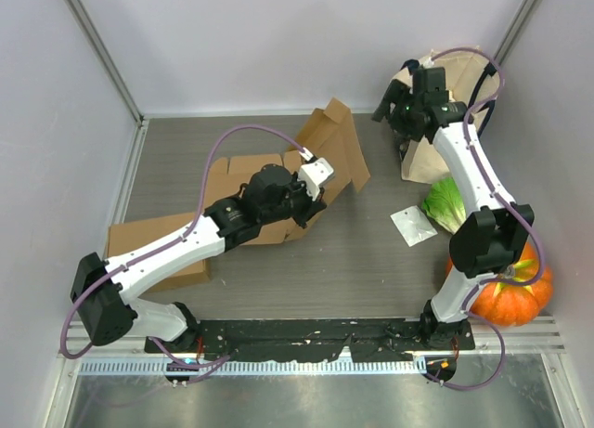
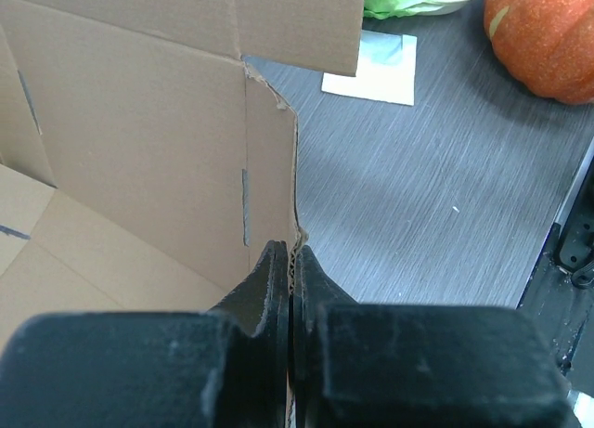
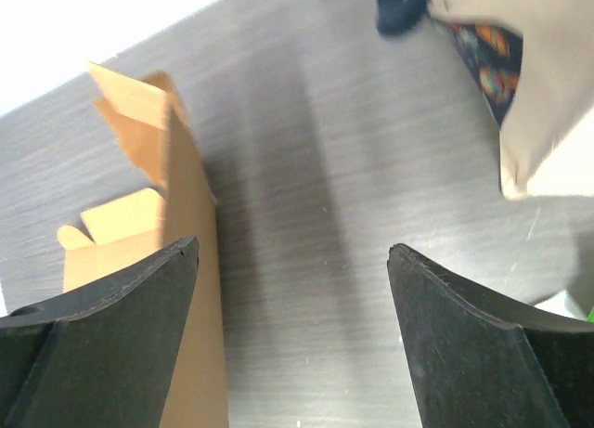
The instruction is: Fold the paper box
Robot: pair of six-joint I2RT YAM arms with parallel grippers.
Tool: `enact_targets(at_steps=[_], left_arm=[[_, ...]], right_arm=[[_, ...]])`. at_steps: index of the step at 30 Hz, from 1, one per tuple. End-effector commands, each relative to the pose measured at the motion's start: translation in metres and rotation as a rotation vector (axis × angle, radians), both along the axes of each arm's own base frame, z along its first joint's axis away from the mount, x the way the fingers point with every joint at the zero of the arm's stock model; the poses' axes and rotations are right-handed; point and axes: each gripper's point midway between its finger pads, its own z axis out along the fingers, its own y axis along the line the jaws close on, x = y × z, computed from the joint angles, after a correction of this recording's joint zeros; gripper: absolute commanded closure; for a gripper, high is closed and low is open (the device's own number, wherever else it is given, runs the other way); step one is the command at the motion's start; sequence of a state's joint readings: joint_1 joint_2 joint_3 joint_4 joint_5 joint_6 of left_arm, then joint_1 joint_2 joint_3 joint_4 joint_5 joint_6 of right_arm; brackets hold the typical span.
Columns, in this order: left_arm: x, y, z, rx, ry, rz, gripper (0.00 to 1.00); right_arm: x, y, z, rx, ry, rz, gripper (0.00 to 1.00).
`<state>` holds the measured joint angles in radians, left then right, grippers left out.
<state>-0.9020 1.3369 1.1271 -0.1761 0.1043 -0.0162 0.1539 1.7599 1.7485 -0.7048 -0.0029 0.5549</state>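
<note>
Brown paper box (image 1: 336, 148) | left claw (image 2: 290, 253) clamps edge | right claw (image 3: 293, 252) spread

Matt corrugated cardboard box (image 1: 339, 149) on a finely grained matt surface (image 1: 353, 261); a smooth, glossy pumpkin (image 1: 520, 298) at lower right; left gripper (image 2: 290, 252) of matt black plastic.

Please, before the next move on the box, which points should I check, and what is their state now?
1. Left gripper shut on box edge: ok.
2. Right gripper open, empty: ok.
3. Right gripper at the box: not ok, it hovers apart, near the bag.
4. Box folded: not ok, mostly flat, one panel raised.
5. Packet and lettuce apart from box: ok.
6. Grip firm enough: cannot tell.
</note>
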Motion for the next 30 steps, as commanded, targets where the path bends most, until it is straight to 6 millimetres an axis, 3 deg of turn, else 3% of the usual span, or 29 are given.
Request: enact_targets(at_steps=[1, 3, 4, 6, 7, 10, 14, 21, 25, 26, 27, 29, 30], left_arm=[[0.002, -0.007, 0.007, -0.018, -0.032, -0.008, 1.00], [0.002, -0.008, 0.005, -0.015, -0.031, -0.007, 1.00], [0.001, -0.009, 0.004, -0.014, -0.030, -0.010, 1.00], [0.001, -0.010, 0.003, -0.010, -0.028, -0.010, 1.00], [0.000, -0.011, 0.001, -0.008, -0.025, -0.014, 1.00], [-0.001, -0.013, -0.001, -0.001, -0.022, -0.016, 1.00], [-0.003, -0.014, -0.005, 0.007, -0.019, -0.020, 1.00], [-0.008, -0.022, -0.010, 0.015, -0.007, -0.045, 1.00], [-0.012, -0.027, -0.009, 0.006, 0.029, -0.055, 0.97], [-0.013, -0.028, -0.005, 0.009, 0.046, -0.055, 0.95], [-0.014, -0.027, 0.000, -0.004, 0.068, -0.039, 0.84], [-0.017, -0.023, 0.014, -0.020, 0.081, -0.026, 0.72], [-0.016, -0.019, 0.022, -0.042, 0.090, 0.008, 0.59]], right_arm=[[0.013, 0.022, 0.085, 0.020, -0.251, 0.156, 0.14], [0.011, 0.047, 0.078, 0.036, -0.209, 0.214, 0.14], [0.017, 0.054, 0.059, 0.035, -0.160, 0.225, 0.15], [0.018, 0.066, 0.044, 0.080, -0.108, 0.249, 0.18], [0.019, 0.073, 0.029, 0.102, -0.072, 0.266, 0.26], [0.021, 0.079, 0.009, 0.101, -0.030, 0.280, 0.39], [0.023, 0.073, -0.014, 0.060, -0.004, 0.271, 0.44], [0.019, 0.080, -0.031, 0.062, 0.008, 0.335, 0.46], [0.024, 0.087, -0.026, 0.069, -0.046, 0.399, 0.79], [0.027, 0.089, -0.021, 0.065, -0.069, 0.409, 0.81], [0.027, 0.088, -0.017, 0.056, -0.081, 0.415, 0.83], [0.029, 0.088, -0.001, 0.038, -0.127, 0.439, 0.93], [0.028, 0.089, 0.004, 0.040, -0.140, 0.452, 0.95]])
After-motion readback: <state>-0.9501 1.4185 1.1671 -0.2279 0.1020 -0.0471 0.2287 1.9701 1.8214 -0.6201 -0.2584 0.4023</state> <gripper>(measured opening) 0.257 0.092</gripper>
